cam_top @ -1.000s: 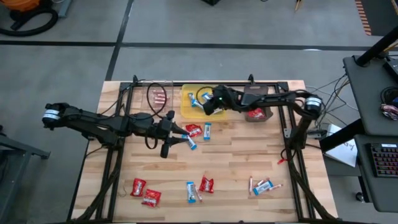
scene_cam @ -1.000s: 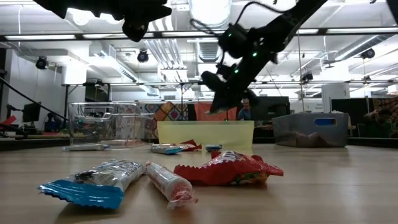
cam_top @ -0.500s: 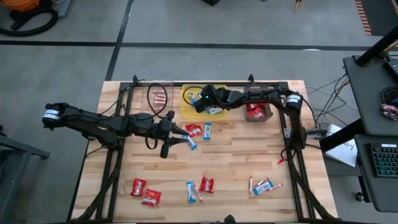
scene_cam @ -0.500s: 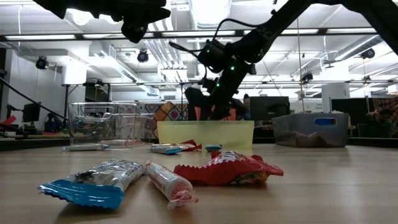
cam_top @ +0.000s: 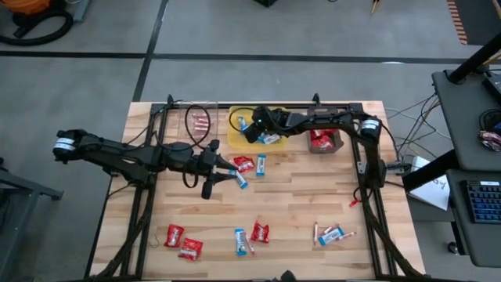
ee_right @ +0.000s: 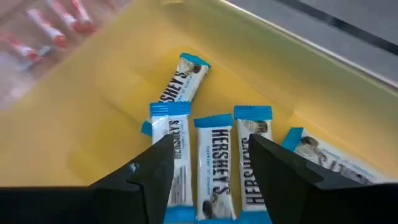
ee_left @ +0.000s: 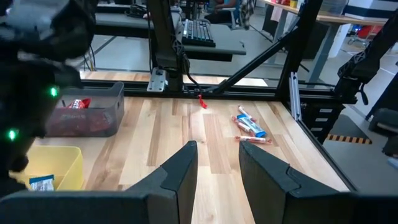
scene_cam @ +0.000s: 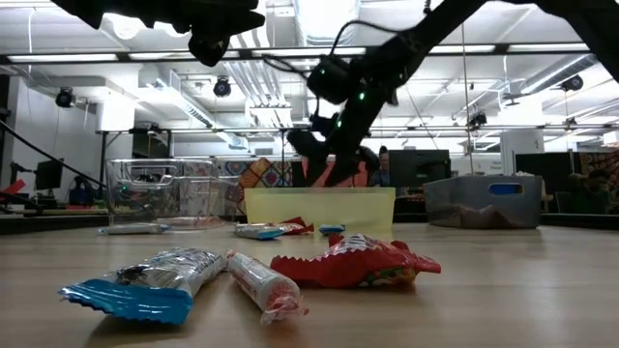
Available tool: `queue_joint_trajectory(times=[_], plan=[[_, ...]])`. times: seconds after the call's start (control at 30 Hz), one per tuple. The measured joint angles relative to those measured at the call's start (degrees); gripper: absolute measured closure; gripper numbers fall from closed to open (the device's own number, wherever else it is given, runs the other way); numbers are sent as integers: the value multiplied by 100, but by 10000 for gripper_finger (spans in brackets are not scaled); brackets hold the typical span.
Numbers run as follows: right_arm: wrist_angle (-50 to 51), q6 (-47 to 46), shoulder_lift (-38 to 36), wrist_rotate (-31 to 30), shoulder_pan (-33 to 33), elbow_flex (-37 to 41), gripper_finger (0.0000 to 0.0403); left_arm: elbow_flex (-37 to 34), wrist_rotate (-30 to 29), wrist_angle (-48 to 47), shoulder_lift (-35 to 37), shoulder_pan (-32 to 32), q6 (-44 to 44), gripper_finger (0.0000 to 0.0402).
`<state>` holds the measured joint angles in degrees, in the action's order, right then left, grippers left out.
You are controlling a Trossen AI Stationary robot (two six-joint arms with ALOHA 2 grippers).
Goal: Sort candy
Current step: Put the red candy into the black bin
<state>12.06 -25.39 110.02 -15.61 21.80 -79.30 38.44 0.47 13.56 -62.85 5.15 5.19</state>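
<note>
Both arms are dark, near-black, built of slim jointed links. Each carries a pale silver-white collar at its shoulder end, and thin black cables loop loosely along the links. Small green indicator lights glow on the right arm's wrist housing. The left claw (ee_left: 217, 171) and the right claw (ee_right: 208, 165) each have two blocky, matte dark fingers with angular, faceted edges.

Blue-and-white bars (ee_right: 214, 162) flat in yellow tray, red packets (cam_top: 182, 243) scattered on table

A yellow tray (cam_top: 235, 138), a clear tray (cam_top: 190, 119) and a dark tray (cam_top: 338, 143) line the wooden bench's (cam_top: 297, 196) far edge.
</note>
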Motion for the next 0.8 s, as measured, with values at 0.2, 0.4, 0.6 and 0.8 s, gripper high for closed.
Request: queue_joint_trajectory(times=[0.2, 0.4, 0.6, 0.8], plan=[[1938, 18, -146, 906, 156, -476, 274, 0, 2, 3, 0, 0, 20, 299], [2884, 596, -262, 966, 21, -698, 384, 0, 4, 7, 2, 0, 120, 299], [3424, 737, -868, 960, -359, -749, 393, 4, 9, -211, 4, 87, 461, 299], [4242, 573, -1571, 971, -969, -751, 394, 7, 22, -553, 7, 254, 732, 299]])
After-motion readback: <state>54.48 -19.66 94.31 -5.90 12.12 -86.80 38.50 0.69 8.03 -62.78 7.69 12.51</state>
